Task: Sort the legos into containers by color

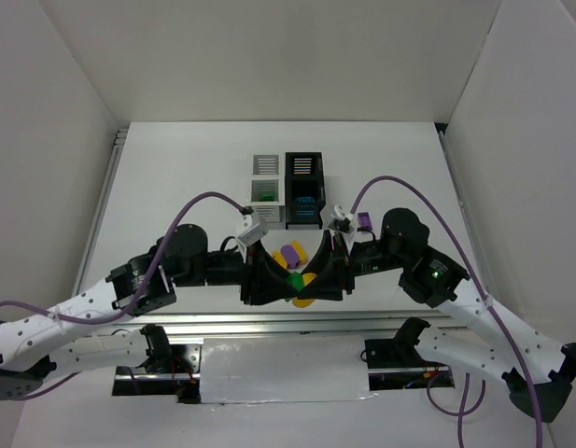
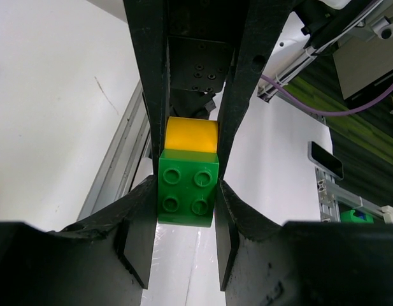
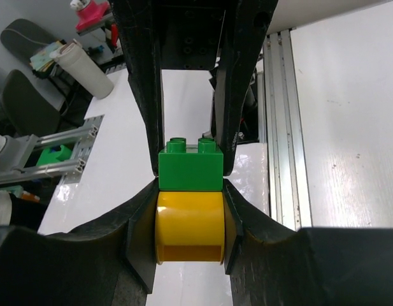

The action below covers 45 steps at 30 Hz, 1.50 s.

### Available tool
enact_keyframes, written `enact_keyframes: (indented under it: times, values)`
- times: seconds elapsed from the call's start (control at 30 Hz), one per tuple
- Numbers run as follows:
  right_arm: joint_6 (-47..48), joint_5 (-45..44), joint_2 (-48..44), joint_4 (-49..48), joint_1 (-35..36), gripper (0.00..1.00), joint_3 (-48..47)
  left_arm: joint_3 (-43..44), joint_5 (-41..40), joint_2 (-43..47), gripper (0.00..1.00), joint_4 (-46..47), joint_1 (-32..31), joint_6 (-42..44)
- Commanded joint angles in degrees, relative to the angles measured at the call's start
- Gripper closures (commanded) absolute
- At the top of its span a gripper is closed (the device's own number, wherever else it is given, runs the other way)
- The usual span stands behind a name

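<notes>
Where the two sets of jaws meet nose to nose, the left gripper point(image 2: 181, 252) is closed tight on a green brick point(image 2: 188, 188). Its pads point(image 2: 137, 239) press the brick's two side faces, and the four studs are turned toward the left wrist camera. Against the green brick's opposite face sits a yellow brick point(image 3: 190, 226). The right gripper point(image 3: 190, 261) is clamped on that one, its fingers point(image 3: 142, 229) flush against both sides. The two bricks touch face to face with no gap visible in either wrist view, so each arm has hold of one half of the pair. Seen from above, the pair hangs between the black finger assemblies over the near part of the table point(image 1: 157, 177), about midway between the two arms. Just beyond the grippers, a purple brick point(image 1: 290, 254) and a second yellow piece point(image 1: 301, 249) lie loose on the table, close together; whether they touch cannot be told. Behind those stand the containers point(image 1: 266, 166), a white bin on the left and a black bin on the right. The white bin shows green inside and the black bin shows cyan. A purple cable point(image 1: 199, 201) arcs over each arm.
</notes>
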<state>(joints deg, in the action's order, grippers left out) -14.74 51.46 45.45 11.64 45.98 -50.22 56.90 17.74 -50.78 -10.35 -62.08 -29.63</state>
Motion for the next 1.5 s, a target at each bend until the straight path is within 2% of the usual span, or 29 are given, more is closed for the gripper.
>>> enact_keyframes:
  times: [0.0,0.17,0.3,0.37,0.4,0.43,0.47,0.5,0.53,0.63,0.83,0.97,1.07,1.1,1.13,1.3,1.4,1.43,1.47]
  values:
    - [4.4,-0.2,-1.2,2.2,-0.1,1.00,0.3,4.0,-4.5,1.8,1.00,-0.1,3.4,0.4]
    - [4.7,0.0,-2.8,2.8,-2.1,1.00,3.1,7.8,-0.1,3.8,1.00,-3.4,15.1,0.4]
    - [4.6,-0.5,-3.3,3.4,-4.2,1.00,3.9,10.2,5.3,0.5,1.00,-2.7,21.6,-0.7]
    - [2.9,-3.8,-4.3,2.9,-4.8,1.00,4.5,11.7,-0.1,-1.7,1.00,-4.1,22.1,0.7]
    - [2.0,-10.3,-4.8,2.7,-4.8,1.00,4.7,12.7,-4.6,-4.0,1.00,-5.5,22.1,1.3]
    - [-0.3,-14.2,-6.1,2.2,-4.8,1.00,5.0,12.1,-14.0,-4.8,1.00,-4.6,22.1,2.2]
    - [-1.1,-16.9,-6.5,2.1,-4.8,1.00,5.0,10.9,-17.8,-5.6,1.00,-2.4,22.1,2.4]
    - [-2.0,-21.7,-7.0,2.3,-4.6,1.00,4.7,7.1,-22.9,-6.8,1.00,4.1,22.1,2.3]
    - [-3.1,-23.1,-7.7,2.8,-4.8,1.00,4.1,5.3,-30.7,-7.5,1.00,7.2,22.2,1.4]
    - [-7.0,-27.3,-9.5,4.2,-4.8,1.00,2.8,2.2,-38.2,-12.9,1.00,17.3,23.4,2.0]
    - [-11.3,-27.3,-13.9,6.0,-4.8,1.00,3.2,0.3,-44.2,-24.9,1.00,33.1,23.9,5.9]
    - [-11.7,-26.9,-15.9,6.9,-4.8,1.00,4.5,0.4,-45.9,-30.9,1.00,36.1,24.6,5.2]
    - [-11.4,-27.2,-16.6,7.4,-4.8,1.00,5.1,1.0,-46.2,-33.7,0.95,35.9,25.2,5.1]
    - [-11.4,-27.2,-16.7,7.9,-4.8,1.00,5.0,1.8,-46.5,-35.4,0.86,35.5,25.3,4.8]
    - [-10.8,-27.0,-16.5,8.3,-4.8,1.00,4.9,2.4,-45.7,-37.7,0.82,35.0,26.1,4.2]
    - [-10.3,-26.8,-16.1,8.6,-4.8,1.00,4.5,1.4,-44.9,-39.5,0.74,35.5,26.8,2.8]
    - [-9.8,-26.8,-15.4,8.7,-4.8,1.00,4.3,0.4,-44.5,-39.5,0.52,36.6,27.0,2.0]
    - [-9.5,-26.5,-14.7,8.6,-4.7,1.00,4.1,0.5,-44.0,-39.5,0.38,36.6,27.0,1.7]
    - [-9.4,-26.3,-14.3,8.5,-4.8,1.00,3.9,0.5,-43.1,-39.5,0.33,36.5,27.3,1.6]
